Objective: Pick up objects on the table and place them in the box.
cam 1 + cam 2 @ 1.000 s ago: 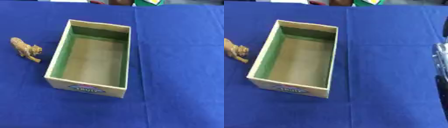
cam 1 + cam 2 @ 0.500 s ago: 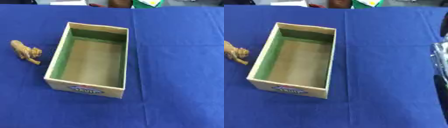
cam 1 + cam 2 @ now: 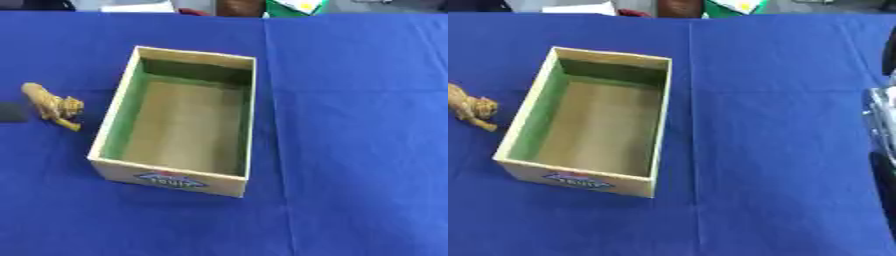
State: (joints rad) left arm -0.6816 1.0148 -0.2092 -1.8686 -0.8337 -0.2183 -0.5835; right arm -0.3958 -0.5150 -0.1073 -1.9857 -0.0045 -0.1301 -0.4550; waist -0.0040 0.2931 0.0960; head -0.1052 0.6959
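An open cardboard box [image 3: 109,130] with green inner walls and a bare brown floor stands in the middle of the blue table; nothing lies in it. A small tan toy animal [image 3: 52,106] stands on the cloth just left of the box, apart from it. A dark patch at the left edge, likely part of my left hand [image 3: 10,112], sits close beside the toy without touching it. Silver and black parts of my right hand [image 3: 881,125] show at the right edge of the right eye view, well away from the box.
A crease in the blue tablecloth [image 3: 350,150] runs down just right of the box. At the far edge stand a green and white item [image 3: 296,6], a brown object [image 3: 238,7] and a white sheet [image 3: 138,7].
A dark patch has come in at the left edge next to the toy animal. The box, the toy and the right arm have stayed where they were.
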